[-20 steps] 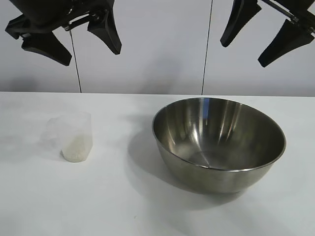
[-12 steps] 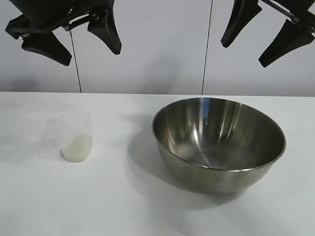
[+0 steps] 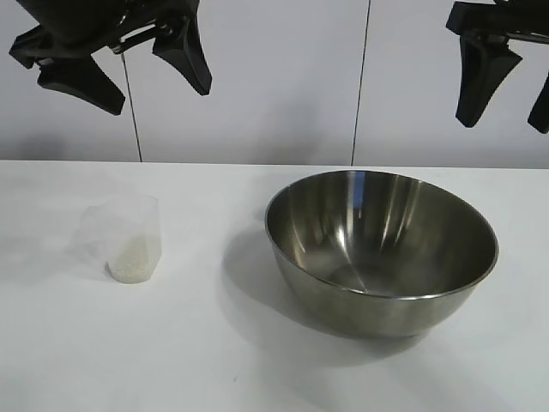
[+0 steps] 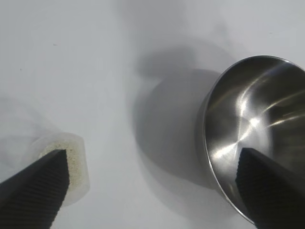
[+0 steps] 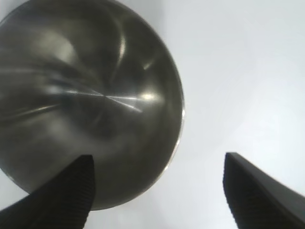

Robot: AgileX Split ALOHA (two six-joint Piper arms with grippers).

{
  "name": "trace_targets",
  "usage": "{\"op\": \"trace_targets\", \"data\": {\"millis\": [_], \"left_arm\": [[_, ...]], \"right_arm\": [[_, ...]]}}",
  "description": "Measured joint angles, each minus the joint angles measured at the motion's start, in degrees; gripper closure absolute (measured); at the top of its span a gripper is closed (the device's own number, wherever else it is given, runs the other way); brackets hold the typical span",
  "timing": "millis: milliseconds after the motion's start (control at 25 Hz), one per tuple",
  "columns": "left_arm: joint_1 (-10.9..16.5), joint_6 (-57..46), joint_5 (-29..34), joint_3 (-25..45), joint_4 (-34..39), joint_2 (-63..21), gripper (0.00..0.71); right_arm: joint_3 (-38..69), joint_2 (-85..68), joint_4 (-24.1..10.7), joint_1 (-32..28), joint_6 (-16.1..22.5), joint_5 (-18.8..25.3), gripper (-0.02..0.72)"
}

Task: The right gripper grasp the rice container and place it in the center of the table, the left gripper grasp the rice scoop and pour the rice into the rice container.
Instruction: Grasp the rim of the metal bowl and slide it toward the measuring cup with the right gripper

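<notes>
One rice container sits on the table, empty inside. One rice scoop stands well apart, rice in its base. Above: left gripper, right gripper, both spread, gripping nothing.

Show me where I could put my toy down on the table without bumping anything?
The table is bare between the rice scoop and the rice container, all along the front edge, and left of the scoop. It gets tight on the right side, where the bowl nearly fills it. The open left gripper and right gripper hang high above.
</notes>
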Motion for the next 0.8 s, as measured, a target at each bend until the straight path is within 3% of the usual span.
{"op": "trace_targets", "data": {"millis": [560,800], "left_arm": [[0.0,0.0,0.0,0.0,0.0,0.0,0.023],[0.0,0.0,0.0,0.0,0.0,0.0,0.023]], "right_arm": [[14.4,4.5,-0.1,0.0,0.1,-16.3,0.186],[14.5,11.9,4.0,0.0,0.1,-23.5,0.198]]}}
